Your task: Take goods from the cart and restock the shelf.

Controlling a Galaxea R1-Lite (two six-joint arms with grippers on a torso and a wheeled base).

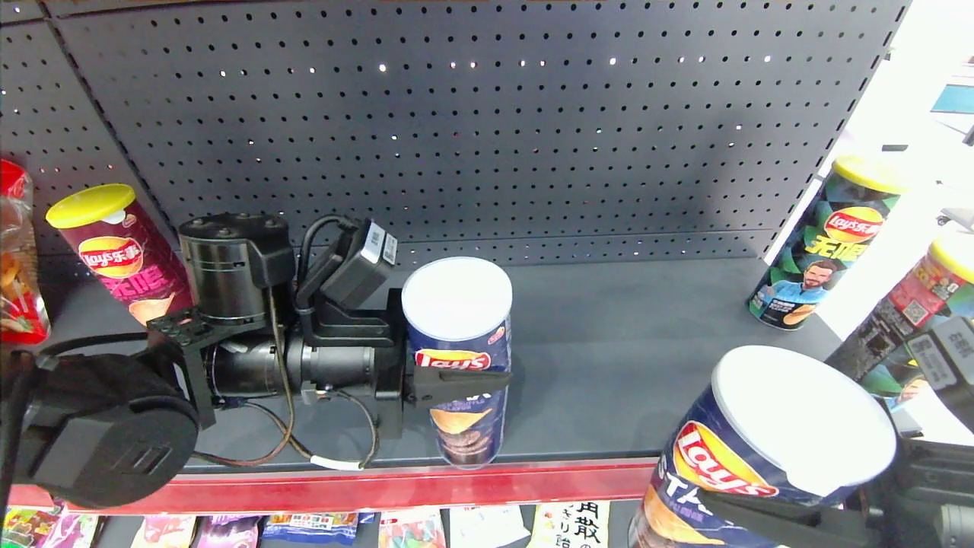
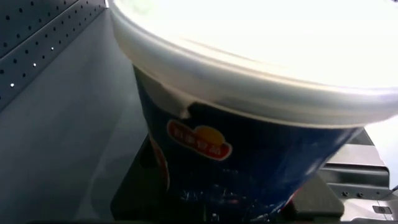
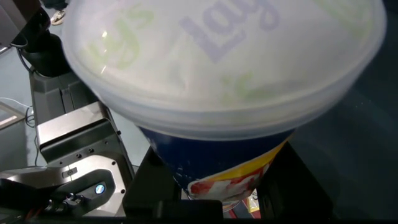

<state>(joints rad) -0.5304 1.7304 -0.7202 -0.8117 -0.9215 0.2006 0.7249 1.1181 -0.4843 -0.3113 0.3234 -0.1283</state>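
Note:
My left gripper (image 1: pixel 456 380) is shut on a blue chips can (image 1: pixel 459 358) with a white lid, held upright at the front of the grey shelf (image 1: pixel 609 358). The same can (image 2: pixel 249 124) looms close in the left wrist view. At the lower right, my right gripper (image 1: pixel 768 511) is shut on a second blue chips can (image 1: pixel 768 449), held in front of and below the shelf edge, tilted a little. Its white lid (image 3: pixel 224 56) faces the right wrist camera.
A pink chips can (image 1: pixel 122 251) with a yellow lid stands at the shelf's far left beside a red bag (image 1: pixel 15 259). Green cans (image 1: pixel 829 243) with yellow lids stand at the right. A pegboard wall (image 1: pixel 456 114) backs the shelf. Snack packets (image 1: pixel 380 529) hang below the red edge (image 1: pixel 426 483).

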